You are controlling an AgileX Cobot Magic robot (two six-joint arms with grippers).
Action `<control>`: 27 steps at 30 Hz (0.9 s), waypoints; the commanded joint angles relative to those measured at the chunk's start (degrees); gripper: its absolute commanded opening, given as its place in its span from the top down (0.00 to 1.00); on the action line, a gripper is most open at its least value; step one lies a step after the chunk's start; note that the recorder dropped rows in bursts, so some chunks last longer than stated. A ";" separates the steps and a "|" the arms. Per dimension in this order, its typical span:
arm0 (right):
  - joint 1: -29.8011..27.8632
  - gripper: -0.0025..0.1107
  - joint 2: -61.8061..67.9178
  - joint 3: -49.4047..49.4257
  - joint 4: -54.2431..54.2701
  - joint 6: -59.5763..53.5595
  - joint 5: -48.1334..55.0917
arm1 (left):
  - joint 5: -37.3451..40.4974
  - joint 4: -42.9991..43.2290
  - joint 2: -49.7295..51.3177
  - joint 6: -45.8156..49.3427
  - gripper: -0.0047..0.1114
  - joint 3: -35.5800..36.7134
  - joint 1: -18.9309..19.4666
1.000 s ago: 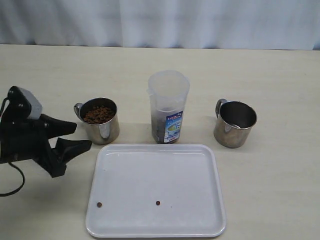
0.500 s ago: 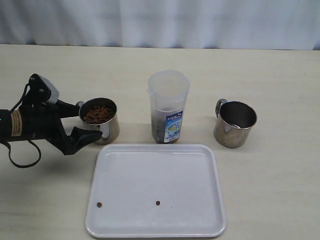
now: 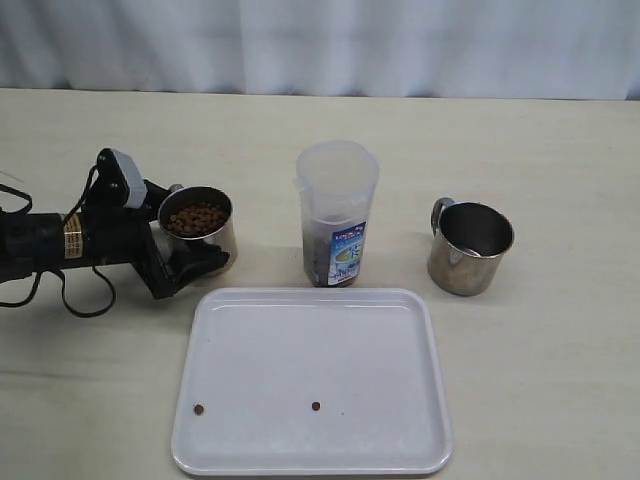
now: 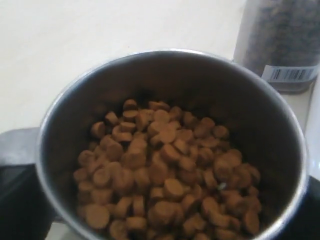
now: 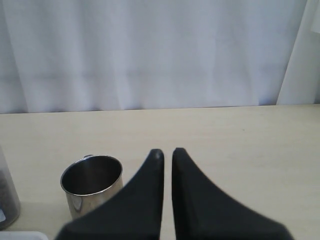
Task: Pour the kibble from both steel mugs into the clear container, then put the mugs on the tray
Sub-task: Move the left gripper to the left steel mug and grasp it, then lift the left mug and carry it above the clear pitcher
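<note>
While the left pincer (image 3: 196,230) stands released astride the kibble-filled steel mug (image 3: 220,238), the right pincer (image 5: 167,152) hangs clenched on nothing.

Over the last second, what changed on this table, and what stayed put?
The left gripper swung in from the left edge toward the full steel mug and now has its open jaws on either side of it; no closed grip shows yet. The clear container, the empty steel mug, the tray and the two stray pellets on it stayed where they were.
</note>
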 commanded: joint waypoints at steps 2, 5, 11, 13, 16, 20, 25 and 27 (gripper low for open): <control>0.19 0.94 -0.23 0.21 -0.42 -0.17 0.18 | -3.85 -0.21 3.04 0.25 0.25 -2.42 0.04; 0.19 0.94 -0.23 0.21 -0.42 -0.17 0.18 | -3.21 -0.37 4.45 0.25 0.25 -4.16 -1.53; 0.19 0.94 -0.23 0.21 -0.42 -0.17 0.18 | -1.02 -0.54 4.33 0.25 0.85 -5.13 -2.00; 0.19 0.94 -0.23 0.21 -0.42 -0.17 0.18 | -1.93 0.20 3.34 -0.49 0.96 -5.13 -1.76; 0.19 0.94 -0.23 0.21 -0.42 -0.17 0.18 | -3.72 3.67 0.27 -4.41 0.96 -5.02 -1.25; 0.19 0.94 -0.23 0.21 -0.42 -0.17 0.18 | -3.46 8.01 -4.27 -12.14 0.96 -5.02 -1.13; 0.19 0.94 -0.23 0.21 -0.42 -0.17 0.18 | -2.20 12.35 -10.00 -18.82 0.96 -4.53 -1.13; 0.19 0.94 -0.23 0.21 -0.42 -0.17 0.18 | -0.70 12.47 -13.00 -20.51 0.96 -3.30 -1.13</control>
